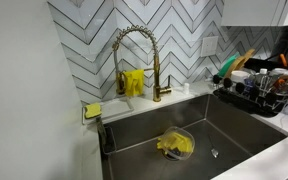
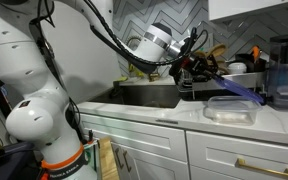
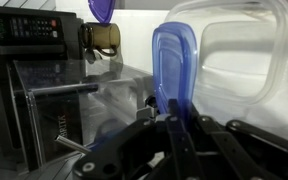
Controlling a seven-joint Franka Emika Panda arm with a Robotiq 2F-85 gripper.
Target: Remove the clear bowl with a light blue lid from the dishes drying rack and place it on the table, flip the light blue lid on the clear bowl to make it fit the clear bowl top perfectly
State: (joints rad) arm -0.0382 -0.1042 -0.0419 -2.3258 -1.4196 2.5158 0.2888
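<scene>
Panda arm (image 2: 34, 90) fills the 9 o'clock half of an exterior view and reaches across toward 3 o'clock over the white countertop (image 2: 164, 122). Steel sink (image 1: 234, 135) takes the lower middle of an exterior view. The dishes drying rack (image 1: 256, 98) sits at the sink's 2 o'clock, silver wire, packed with coloured utensils and dishes. Gold spring faucet (image 1: 155, 70) is at the sink's 11 o'clock against the chevron tile. Clear bowl (image 2: 230, 110) is out of the rack, sitting on the countertop at 4 o'clock of the gripper (image 2: 194, 66). In the wrist view it shows as a clear rounded-rectangle tub (image 3: 249, 60) at 2 o'clock. Light blue lid (image 2: 239, 90) is off the bowl, slanting from the gripper down toward 4 o'clock above it; can't tell if the far end touches the rim. Wrist view has the lid (image 3: 174, 65) standing on edge at centre, in front of the bowl. Gripper (image 3: 174, 112) is clamped tight on the lid's bottom edge, jaws pinching it from both sides. Small stuff: a yellow item (image 1: 175, 145) on the sink floor, a sponge (image 1: 92, 110) on the sink's 9 o'clock corner.
</scene>
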